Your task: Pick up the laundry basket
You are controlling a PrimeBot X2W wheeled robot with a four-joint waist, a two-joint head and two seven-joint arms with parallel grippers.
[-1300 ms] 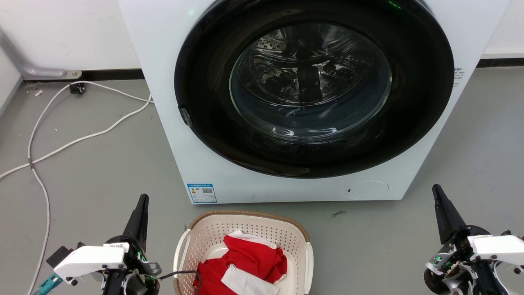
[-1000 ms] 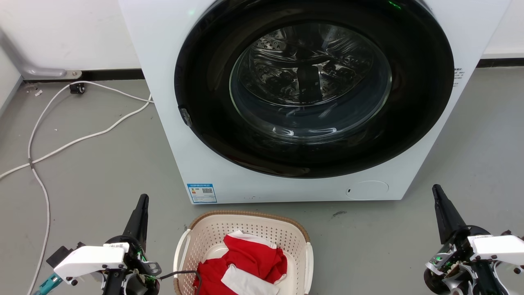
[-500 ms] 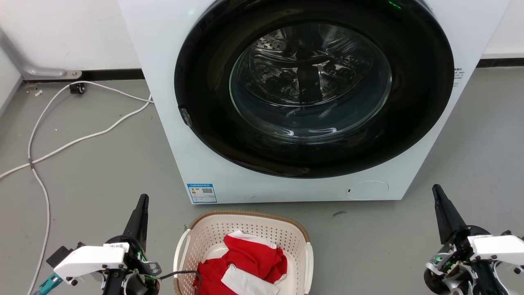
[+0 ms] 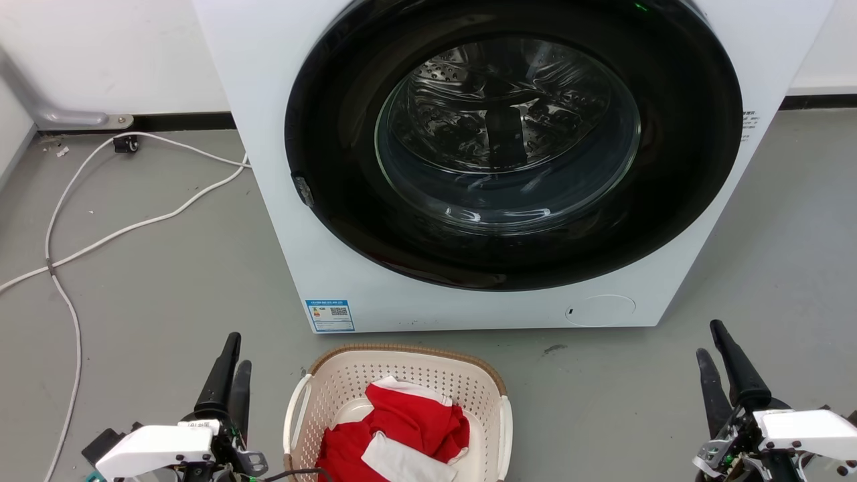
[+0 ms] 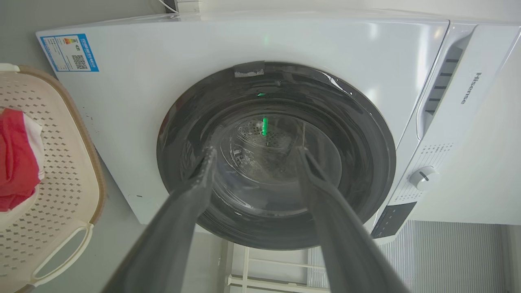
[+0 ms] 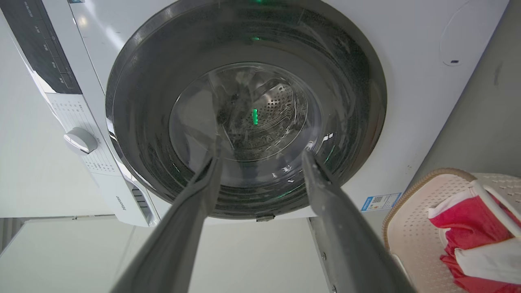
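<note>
Grey concrete floor (image 4: 167, 301) runs up to a white wall, and a white washer (image 4: 281, 201) with a big dark round door (image 4: 321, 167) stands on it, ahead of both claws' fingertips. The left claw (image 4: 238, 353) has its two dark fingers spread, with clear space between them and nothing held. In its wrist view the washer door shows through that gap. The right claw (image 4: 710, 340) is spread the same way and also holds nothing, its tips pointing at the washer.

The laundry basket (image 4: 402, 349) sits on the floor between the two claws, just in front of the washer. It is close beside the left claw, on that claw's right, and not touching it. From the right claw it lies well apart, off to that claw's left. Its near end is cut off by the bottom edge of the head view. A white handle (image 4: 290, 415) faces the left claw and the other handle (image 4: 507, 428) faces the right one. Red and white clothes (image 4: 415, 422) lie heaped inside. Beyond the left claw, on its far left, a white cable (image 4: 134, 227) snakes across the floor toward the wall. A blue label (image 4: 329, 315) is stuck on the washer's lower corner, just past the basket's rim.
</note>
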